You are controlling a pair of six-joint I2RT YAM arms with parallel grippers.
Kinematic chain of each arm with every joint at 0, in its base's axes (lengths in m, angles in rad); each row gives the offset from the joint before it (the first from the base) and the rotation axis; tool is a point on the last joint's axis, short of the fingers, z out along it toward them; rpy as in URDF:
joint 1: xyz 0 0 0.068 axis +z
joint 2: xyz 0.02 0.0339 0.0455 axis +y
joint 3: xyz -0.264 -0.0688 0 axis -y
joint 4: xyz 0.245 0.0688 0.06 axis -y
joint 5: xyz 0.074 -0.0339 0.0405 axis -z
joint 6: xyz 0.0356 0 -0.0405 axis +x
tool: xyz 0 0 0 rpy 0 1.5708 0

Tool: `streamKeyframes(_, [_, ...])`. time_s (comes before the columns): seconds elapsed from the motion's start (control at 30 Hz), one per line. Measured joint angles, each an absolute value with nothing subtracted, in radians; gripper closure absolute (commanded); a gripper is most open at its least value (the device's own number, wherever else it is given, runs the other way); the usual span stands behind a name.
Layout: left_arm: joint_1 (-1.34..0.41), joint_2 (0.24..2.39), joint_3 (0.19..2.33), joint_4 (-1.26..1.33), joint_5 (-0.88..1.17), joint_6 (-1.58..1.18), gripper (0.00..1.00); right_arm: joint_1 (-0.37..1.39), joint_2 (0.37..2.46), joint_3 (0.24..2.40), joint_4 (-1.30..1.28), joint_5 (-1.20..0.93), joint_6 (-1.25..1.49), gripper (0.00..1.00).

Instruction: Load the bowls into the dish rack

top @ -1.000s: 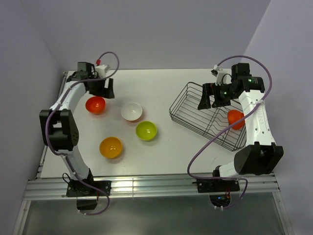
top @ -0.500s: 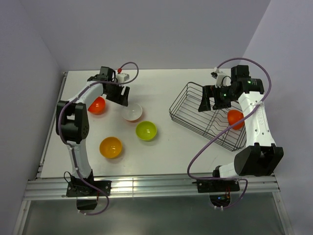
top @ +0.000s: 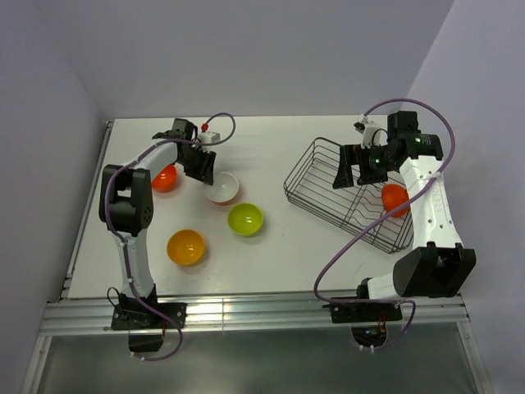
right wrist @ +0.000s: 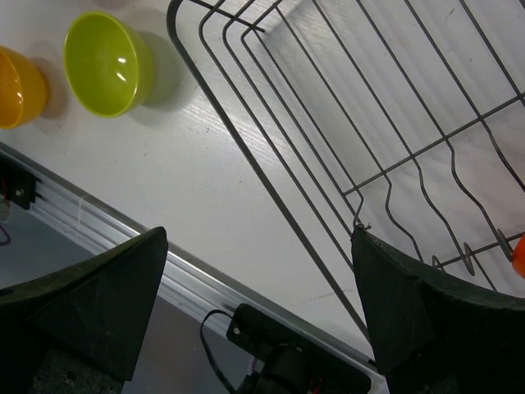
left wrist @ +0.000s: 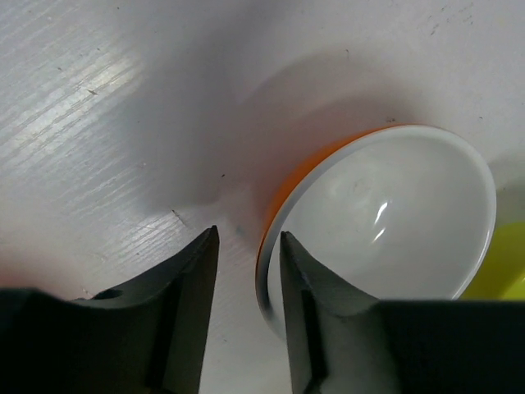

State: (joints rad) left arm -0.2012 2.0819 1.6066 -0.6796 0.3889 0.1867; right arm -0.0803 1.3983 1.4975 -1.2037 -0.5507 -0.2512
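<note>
The white bowl [top: 222, 188] sits on the table, and my left gripper [top: 202, 169] is at its left rim. In the left wrist view the left gripper [left wrist: 248, 238] straddles that rim of the white bowl [left wrist: 385, 222]: one finger is inside and one outside, with bare table still showing in the gap. A red-orange bowl [top: 165, 176] lies just left of it. The lime green bowl [top: 244, 219] and the yellow-orange bowl [top: 185, 246] sit nearer the front. My right gripper [top: 355, 174] hangs wide open and empty over the dish rack [top: 328, 193], which holds a second red-orange bowl [top: 395, 199].
The right wrist view shows the rack's wires [right wrist: 328, 123] and the table's front rail [right wrist: 123, 238] below the right gripper [right wrist: 258, 238]. Off to the left lie the lime green bowl [right wrist: 107, 61] and the yellow-orange bowl [right wrist: 16, 86]. Walls close in on three sides.
My left arm swung right, from above the red-orange bowl to the white bowl's rim, and its jaws narrowed. The right arm barely moved.
</note>
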Motion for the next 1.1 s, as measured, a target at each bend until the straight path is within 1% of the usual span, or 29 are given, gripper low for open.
streamKeyframes(0.07, [-0.201,2.088,1.607,-0.681,0.397,0.181,0.65,-0.08,1.396,1.497,-1.203,-0.551,-0.251,0.0])
streamKeyframes(0.1, [-0.201,2.091,1.607,-0.681,0.397,0.176,0.71,-0.08,1.395,1.496,-1.203,-0.551,-0.251,0.0])
streamKeyframes(0.17, [-0.201,2.092,1.605,-0.682,0.4,0.167,0.78,-0.08,1.392,1.495,-1.201,-0.551,-0.251,0.0])
streamKeyframes(0.2, [-0.201,2.092,1.605,-0.682,0.402,0.162,0.86,-0.08,1.39,1.494,-1.198,-0.553,-0.251,0.0])
streamKeyframes(0.23, [-0.201,2.092,1.605,-0.682,0.403,0.159,0.91,-0.08,1.389,1.493,-1.197,-0.555,-0.25,0.0])
streamKeyframes(0.27, [-0.201,2.092,1.605,-0.682,0.403,0.157,1.0,-0.08,1.388,1.492,-1.197,-0.559,-0.247,0.0])
streamKeyframes(0.5, [-0.196,2.093,1.637,-0.718,0.406,0.135,1.0,-0.08,1.382,1.492,-1.164,-0.581,-0.202,0.0])
streamKeyframes(0.57, [-0.187,2.093,1.668,-0.725,0.434,0.115,1.0,-0.08,1.37,1.489,-1.133,-0.599,-0.173,0.0])
streamKeyframes(0.67, [-0.157,2.074,1.693,-0.696,0.529,0.05,1.0,-0.08,1.349,1.484,-1.085,-0.655,-0.11,0.0])
streamKeyframes(0.77, [-0.125,2.004,1.658,-0.627,0.625,-0.049,1.0,-0.08,1.335,1.457,-0.998,-0.757,-0.014,0.0])
streamKeyframes(0.9, [-0.105,1.841,1.556,-0.474,0.741,-0.213,1.0,-0.075,1.284,1.32,-0.815,-0.872,0.192,0.0])
streamKeyframes(1.0, [-0.115,1.748,1.506,-0.351,0.815,-0.333,1.0,-0.056,1.262,1.258,-0.708,-0.906,0.327,0.0])
streamKeyframes(1.1, [-0.123,1.698,1.467,-0.228,0.885,-0.459,1.0,-0.012,1.253,1.251,-0.599,-0.907,0.433,0.0])
